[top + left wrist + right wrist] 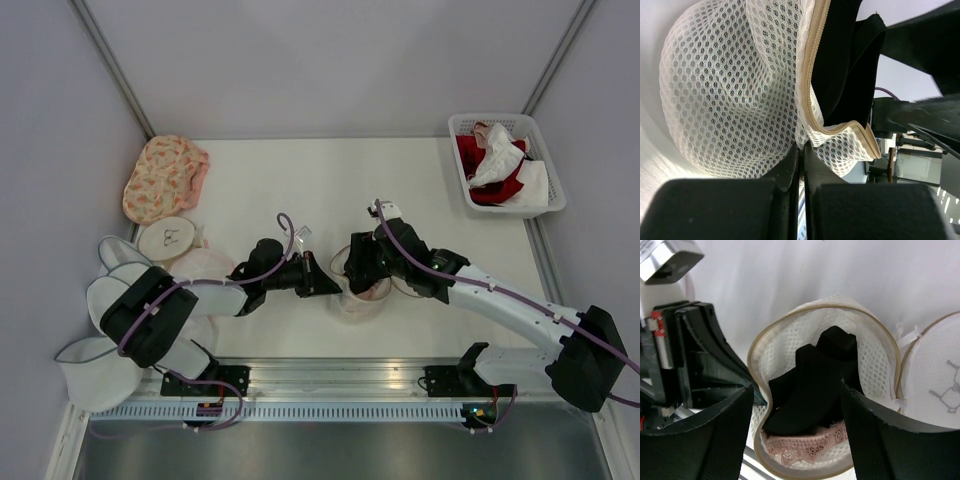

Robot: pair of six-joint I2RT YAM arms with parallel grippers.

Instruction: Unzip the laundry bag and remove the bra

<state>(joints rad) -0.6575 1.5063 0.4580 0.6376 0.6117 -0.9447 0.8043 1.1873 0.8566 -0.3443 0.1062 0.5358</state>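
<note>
Left hand (801,156) pinched shut on the mesh rim of the laundry bag (730,90); right hand (796,405) spread wide over its mouth.
Bag sits unzipped at the lower centre of the top view, on the table (300,180) between both hands, with black fabric (810,380) and pink lace (810,442) inside.

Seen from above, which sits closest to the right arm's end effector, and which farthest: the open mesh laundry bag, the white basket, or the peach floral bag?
From the right end effector:
1. The laundry bag, right beneath it, mid-table.
2. The white basket, at the far right corner.
3. The peach floral bag, at the far left.
</note>
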